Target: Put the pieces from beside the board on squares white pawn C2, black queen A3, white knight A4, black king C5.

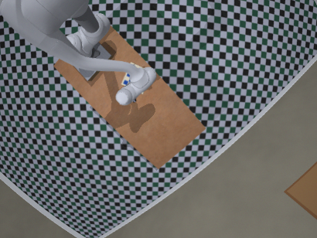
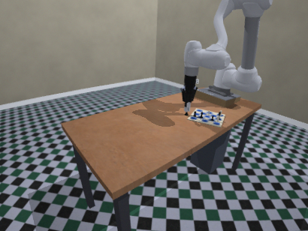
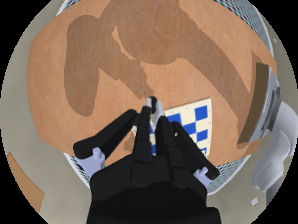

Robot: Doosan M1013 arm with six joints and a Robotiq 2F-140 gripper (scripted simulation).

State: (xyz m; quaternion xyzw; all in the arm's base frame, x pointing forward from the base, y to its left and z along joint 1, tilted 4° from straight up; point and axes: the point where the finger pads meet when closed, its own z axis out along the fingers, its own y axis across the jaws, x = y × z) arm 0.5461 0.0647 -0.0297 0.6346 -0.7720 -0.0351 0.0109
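While a checkered floor (image 1: 185, 58) (image 2: 158, 202) (image 3: 235, 172) of green, black and white spread below and plain beige walls (image 2: 75, 49) met behind, a long wooden table (image 1: 162, 131) (image 2: 150, 139) (image 3: 45, 85) ran from near left to far right. A white robot arm (image 1: 100, 63) (image 2: 208, 58) (image 3: 290, 120) rose at the table's far right end, bending left over the surface. Beneath the tabletop, toward the right, sat a dark grey block (image 2: 210, 155). The arm's broad shadow (image 1: 141, 116) (image 2: 161, 118) (image 3: 82, 65) fell across the wood, mostly left of the gripper. Grey on top, the arm's base (image 2: 234, 100) stood on the far right part of the table. Pointing straight down, the black gripper (image 2: 187, 106) (image 3: 152, 105) had its fingers drawn narrow around a dark chess piece, just left of the board. Low on the right half lay the blue-and-cream chessboard (image 1: 124, 83) (image 2: 206, 123) (image 3: 192, 117), with several small dark pieces (image 2: 201, 115) upright on it. Smallest of all, the dark chess piece (image 2: 186, 113) (image 3: 153, 99) was between the fingertips, low over the wood and off the board; its type could not be told.
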